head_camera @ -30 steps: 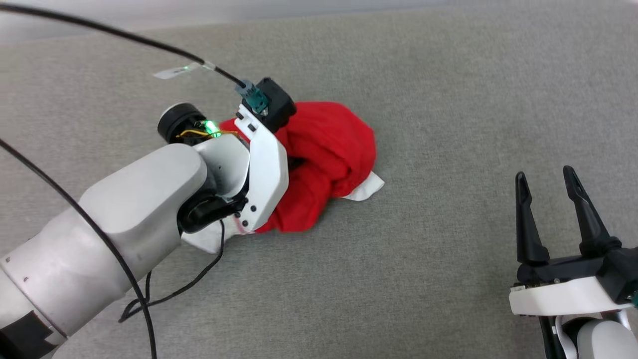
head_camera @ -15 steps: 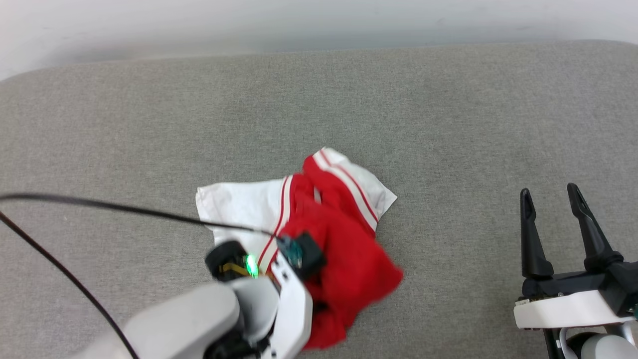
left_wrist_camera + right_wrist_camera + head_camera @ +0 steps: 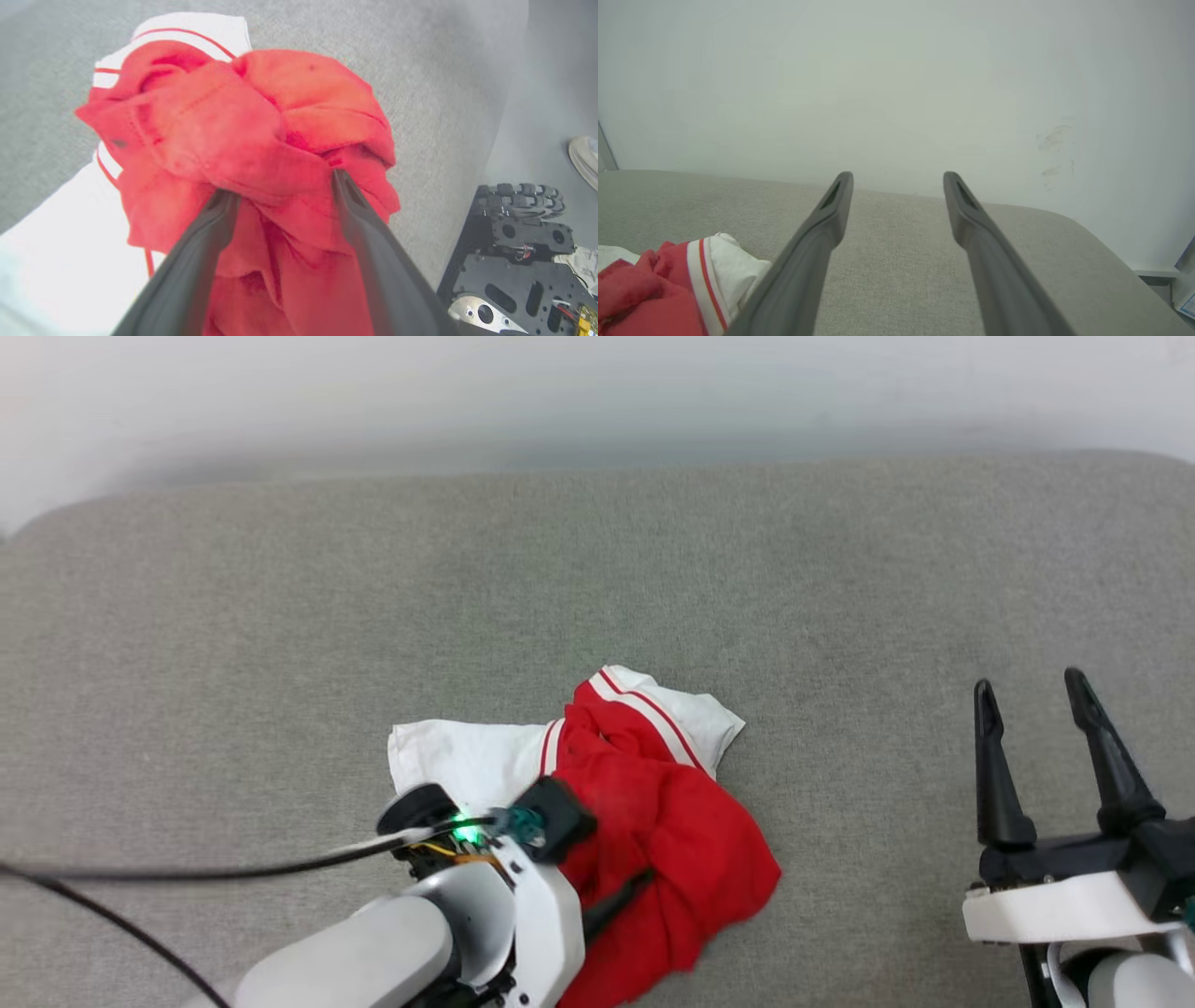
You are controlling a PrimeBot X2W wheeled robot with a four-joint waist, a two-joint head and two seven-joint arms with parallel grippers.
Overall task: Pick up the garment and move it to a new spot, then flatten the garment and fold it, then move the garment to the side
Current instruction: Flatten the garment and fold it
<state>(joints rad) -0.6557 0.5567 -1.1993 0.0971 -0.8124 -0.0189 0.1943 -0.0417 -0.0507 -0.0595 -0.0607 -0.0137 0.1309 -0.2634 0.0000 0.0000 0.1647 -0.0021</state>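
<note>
In the head view, the crumpled red jersey-style T-shirt with white, stripe-trimmed sleeves (image 3: 672, 812) lies in a heap on the grey fabric-covered surface (image 3: 280, 616). It is not flattened, so the spreading step looks not yet done. The left gripper (image 3: 625, 891) reaches into the shirt's near side. One dark finger shows against the red, and the other is hidden behind the white wrist housing. The right gripper (image 3: 1027, 681) sits well to the right of the shirt, its fingers apart and empty, probably kept clear until both arms are needed. In the left wrist view, the left fingers stand wide apart with red cloth bunched between them and behind both tips, so the tips are visible and nothing looks pinched. Any lettering is lost in the folds. Right of the shirt, past the surface's edge, are the robot's dark wheeled base (image 3: 518, 242) and a pale rounded object (image 3: 584, 158), which the frame cuts off and I cannot identify. In the right wrist view, the spread fingers point past the shirt's striped sleeve toward a pale wall (image 3: 896, 84).
</note>
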